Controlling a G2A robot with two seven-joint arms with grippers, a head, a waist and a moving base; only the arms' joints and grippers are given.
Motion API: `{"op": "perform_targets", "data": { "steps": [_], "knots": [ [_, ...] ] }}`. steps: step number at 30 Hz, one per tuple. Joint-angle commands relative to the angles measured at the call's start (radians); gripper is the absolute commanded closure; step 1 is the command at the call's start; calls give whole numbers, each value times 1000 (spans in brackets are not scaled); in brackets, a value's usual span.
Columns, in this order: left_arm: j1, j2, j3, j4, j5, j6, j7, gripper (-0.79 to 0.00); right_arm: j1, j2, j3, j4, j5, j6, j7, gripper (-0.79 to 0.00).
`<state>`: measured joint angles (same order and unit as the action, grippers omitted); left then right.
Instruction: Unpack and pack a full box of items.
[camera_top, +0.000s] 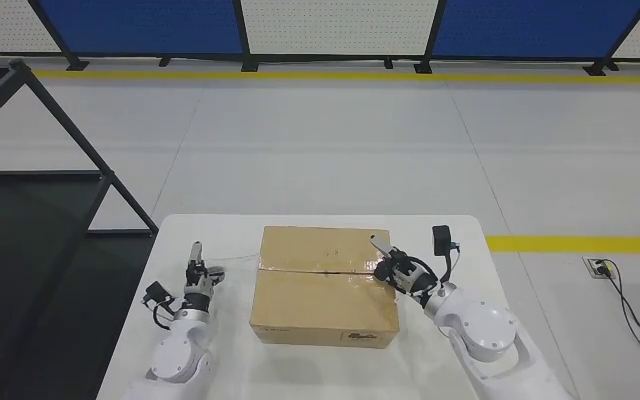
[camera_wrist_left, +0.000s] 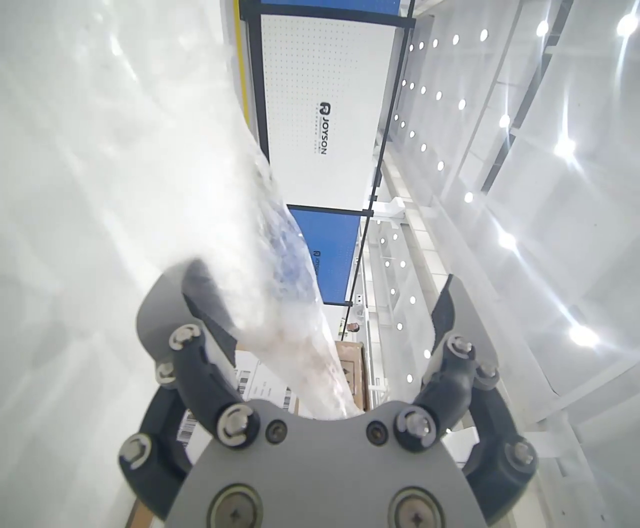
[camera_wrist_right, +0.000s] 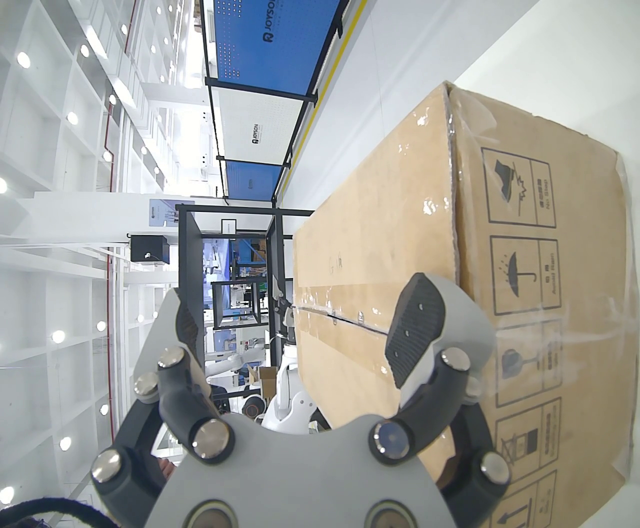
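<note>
A closed cardboard box (camera_top: 325, 295) lies in the middle of the white table (camera_top: 215, 232), its top seam (camera_wrist_right: 350, 320) covered with clear tape. My right gripper (camera_top: 383, 250) (camera_wrist_right: 300, 300) is open at the box's right end, one finger (camera_wrist_right: 417, 325) over the seam and the box edge. My left gripper (camera_top: 197, 258) (camera_wrist_left: 320, 280) stands open left of the box, pointing away from me. A strip of clear tape (camera_wrist_left: 280, 260) runs between its fingers, lying against one finger (camera_wrist_left: 200, 295). In the top view a thin tape strip (camera_top: 238, 260) stretches from that gripper to the box.
A black metal frame (camera_top: 60, 130) stands off the table's left side. Blue and white partition panels (camera_top: 340, 25) line the far floor. Bare table surface lies on both sides of the box, with the far table edge just behind it.
</note>
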<state>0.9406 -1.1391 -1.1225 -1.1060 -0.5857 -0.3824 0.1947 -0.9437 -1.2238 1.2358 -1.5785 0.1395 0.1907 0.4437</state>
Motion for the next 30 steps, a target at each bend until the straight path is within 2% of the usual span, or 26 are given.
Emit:
{"op": "perform_targets", "data": {
  "steps": [1, 6, 9, 16, 30],
  "knots": [
    [23, 1, -17, -13, 18, -9, 16, -785, 0, 0, 0, 0, 0, 0, 0, -785],
    [81, 4, -64, -61, 39, -21, 31, -785, 0, 0, 0, 0, 0, 0, 0, -785],
    [85, 2, -86, -72, 30, -6, 16, -785, 0, 0, 0, 0, 0, 0, 0, -785],
    [37, -12, -82, -24, -24, 89, -118, -785, 0, 0, 0, 0, 0, 0, 0, -785],
    [-10, -37, -67, 9, 52, 159, -141, -785, 0, 0, 0, 0, 0, 0, 0, -785]
  ]
}}
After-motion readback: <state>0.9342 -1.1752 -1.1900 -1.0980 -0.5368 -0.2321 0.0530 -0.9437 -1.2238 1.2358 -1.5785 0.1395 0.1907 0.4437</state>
